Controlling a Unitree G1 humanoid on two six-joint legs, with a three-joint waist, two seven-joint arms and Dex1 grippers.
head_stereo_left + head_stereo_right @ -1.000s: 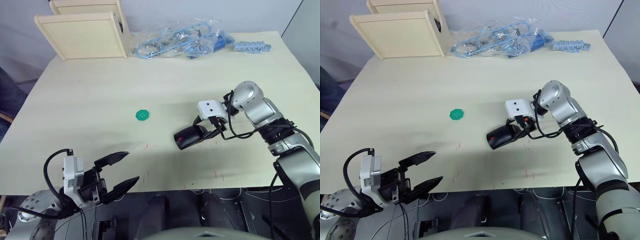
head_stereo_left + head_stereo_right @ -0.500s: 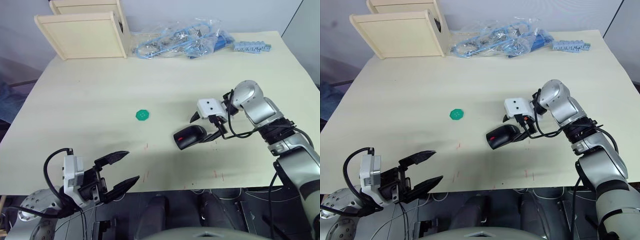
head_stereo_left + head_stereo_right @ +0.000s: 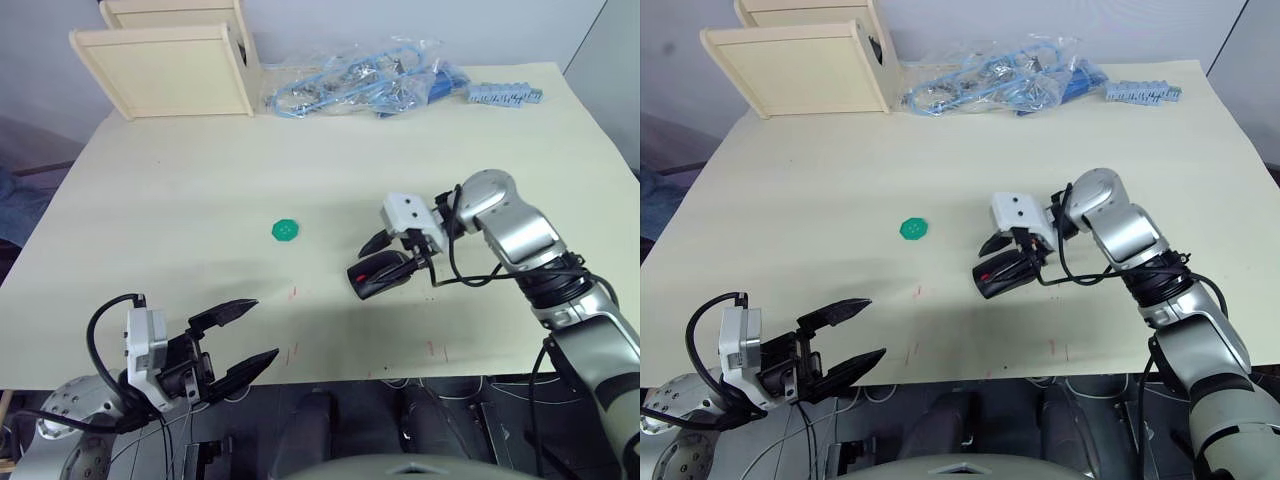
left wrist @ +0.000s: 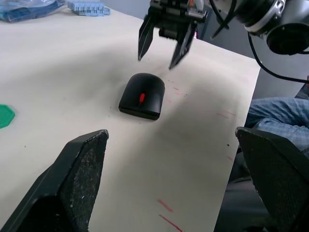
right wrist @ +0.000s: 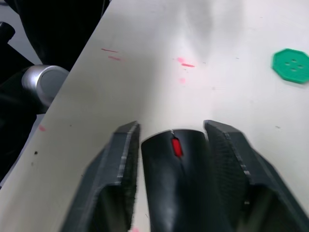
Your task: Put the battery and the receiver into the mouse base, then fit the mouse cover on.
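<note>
Left gripper [image 3: 238, 340]: nearest to the camera, at the table's near edge on the left side; the two black fingers are spread wide apart with nothing between them.
Table [image 3: 200, 180]: pale cream top; small red marks near the front edge.
Mouse [image 3: 380, 273]: black, assembled, with a red scroll wheel showing on top; it lies flat on the table right of centre, nearer the front than the middle. The glossy mouse cover [image 4: 143, 92] sits on it. Battery, receiver and the hollow of the base cannot be made out.
Right gripper [image 3: 396, 254]: at the mouse, fingers parted. In the right wrist view the two fingers [image 5: 119, 159] stand one on each side of the mouse body, very near its sides; whether they press on it cannot be told. In the left wrist view the fingertips appear just above and behind the mouse, with a gap visible between the tips and the shell.
Green disc [image 3: 286, 230]: round, with small holes, flat on the table to the left of the mouse, well apart from it.
Far edge, left: light wooden box [image 3: 165, 68], with a second one behind it.
Far edge, centre: clear plastic bag of blue cables [image 3: 360, 78].
Far edge, right: pale blue ridged plastic piece [image 3: 505, 95], just beside the bag.
</note>
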